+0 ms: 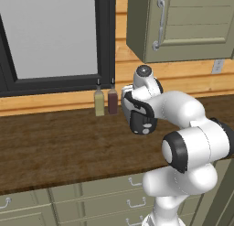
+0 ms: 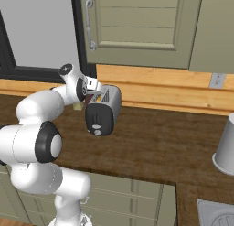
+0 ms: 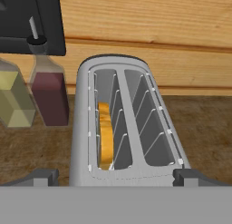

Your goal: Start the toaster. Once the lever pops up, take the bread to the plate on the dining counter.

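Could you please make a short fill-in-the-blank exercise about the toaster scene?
1. The bread sits in the toaster's ____ slot, seen in the hand view.
2. Two ____ stand beside the toaster, one yellowish and one dark red.
3. The end effector, above the toaster, is ____.

Missing words: left; bottles; open

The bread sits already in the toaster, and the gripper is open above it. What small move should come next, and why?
Probably lower the open gripper toward the black end panel and press the lever down. The bread sits in the left slot of the toaster, and the open fingers hang above its top, not at the panel, so toasting seems not yet started.
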